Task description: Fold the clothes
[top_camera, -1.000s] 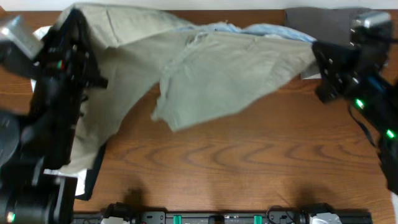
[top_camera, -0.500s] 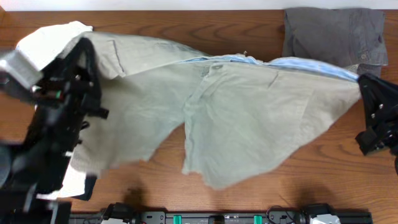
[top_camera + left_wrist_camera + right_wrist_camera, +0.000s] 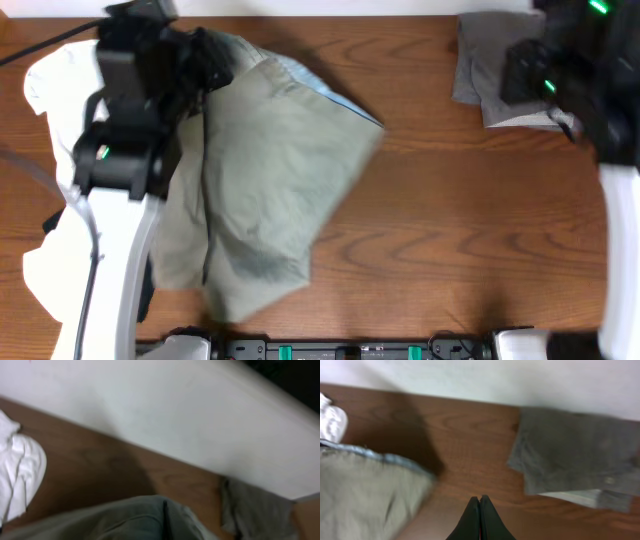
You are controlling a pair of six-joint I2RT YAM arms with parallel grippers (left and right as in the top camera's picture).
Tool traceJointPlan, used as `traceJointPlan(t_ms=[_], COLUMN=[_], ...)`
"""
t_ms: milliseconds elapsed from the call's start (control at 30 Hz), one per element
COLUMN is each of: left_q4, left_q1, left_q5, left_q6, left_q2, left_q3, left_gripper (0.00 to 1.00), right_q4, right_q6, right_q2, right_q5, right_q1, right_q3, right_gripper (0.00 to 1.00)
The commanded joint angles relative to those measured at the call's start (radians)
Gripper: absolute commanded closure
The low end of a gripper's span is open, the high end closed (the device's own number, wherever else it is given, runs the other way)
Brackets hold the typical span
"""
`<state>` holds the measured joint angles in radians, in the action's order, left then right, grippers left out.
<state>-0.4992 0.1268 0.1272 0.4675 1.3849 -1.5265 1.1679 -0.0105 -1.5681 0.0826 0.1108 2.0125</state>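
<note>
- Now the shorts [image 3: 270, 170] hang gathered over the left half of the table [image 3: 460, 230]; half a second ago they were stretched wide between both arms, almost edge to edge
- their right corner, then up at the right arm, has come away from it; the cloth is doubled over itself in a long slanted shape, narrow by the far edge and broadening toward the near edge
- left gripper [image 3: 205, 62] has moved up to the far left corner; it is clamped on the top of the shorts, which hang and trail down from it; its wrist view shows a khaki fold at the bottom edge, fingers unseen
- right gripper [image 3: 480, 507] has swung to the far right corner, above the grey shorts [image 3: 478, 70]; its fingers are pressed together with nothing between them
- khaki cloth is soft, matte and wrinkled; a thin pale-blue lining [image 3: 345, 103] shows along its upper right edge
- grey shorts are a darker, flat folded square
- white T-shirt [image 3: 50, 90] lies crumpled under the left arm, partly covered by the shorts
- table is brown wood with visible grain
</note>
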Motion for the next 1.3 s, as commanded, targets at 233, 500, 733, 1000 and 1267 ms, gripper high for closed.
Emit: traceJointPlan(t_ms=[233,500,733,1000,1267], left_q4=[0.068,0.098,0.096,0.091,0.084], left_q1=[-0.006,-0.006,-0.006,-0.006,-0.006], left_q5=[-0.014,-0.016,-0.031,-0.031,-0.031], left_q6=[0.005,-0.002,-0.002,-0.002,-0.002], left_q2=[0.225,0.256,0.256,0.256,0.256], left_q3=[-0.014,-0.014,-0.014,-0.014,-0.014], left_gripper=[0.94,0.94,0.94,0.94,0.94], right_q4=[-0.104,-0.332,-0.562,-0.637,-0.655], right_q6=[0.027,-0.109,-0.302,-0.418,-0.473], right_q2=[-0.301,-0.587,-0.777,-0.872,-0.918], right_q5=[0.287,0.396,0.313,0.156,0.021], right_q1=[0.002,0.118,0.229,0.318,0.381], right_q3=[-0.002,-0.002,-0.002,-0.002,-0.002], right_gripper=[0.72,0.48,0.47,0.45,0.45])
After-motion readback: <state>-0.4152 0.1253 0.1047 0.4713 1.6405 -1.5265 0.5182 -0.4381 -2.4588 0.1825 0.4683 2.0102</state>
